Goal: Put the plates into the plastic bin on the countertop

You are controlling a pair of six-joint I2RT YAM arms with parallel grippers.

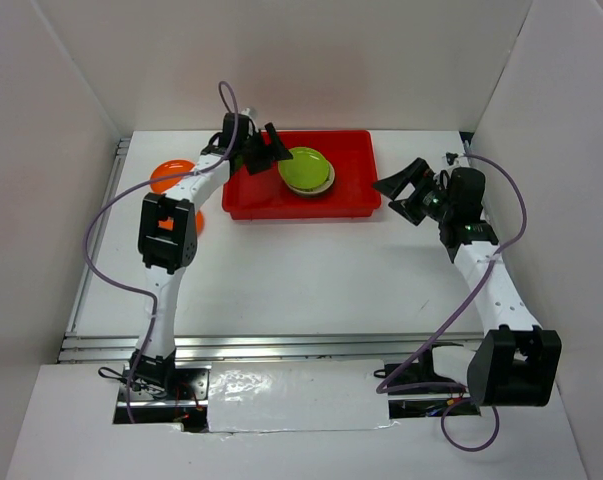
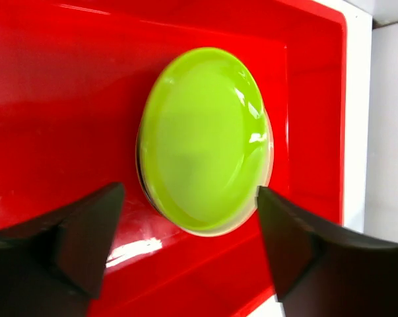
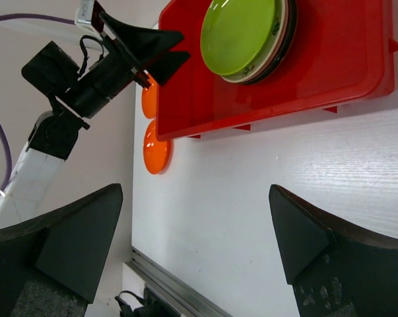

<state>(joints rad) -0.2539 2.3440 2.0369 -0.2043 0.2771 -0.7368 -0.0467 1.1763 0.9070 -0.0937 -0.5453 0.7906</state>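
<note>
The shallow rectangular bright-red plastic bin (image 1: 301,212) is seen at upper ctr of the top view, on the flat white countertop (image 1: 281,280). Inside it, right of ctr, a round glossy lime-green plate (image 1: 306,170) is laid flat on top of a small stack. A cream rim and a dark rim are seen under it in the wrist views, but the no. of plates below can't be counted.

The L gripper (image 1: 278,152) is held over the bin's left part w/ its fingers spread apart. Nothing is caught btwn them, and the lime plate is seen lying free beyond the tips. Probably they are parted so the plate is left seated on the stack and isn't dragged.

The R gripper (image 1: 399,195) is held just off the bin's right edge, jaws wide and empty, prob. parked out of the L arm's way.

Two round orange plates (image 3: 157,155) are seen on the countertop just beside the bin's left end, at upper left of the top view. These are judged not yet binned, and nearest the L arm.
</note>
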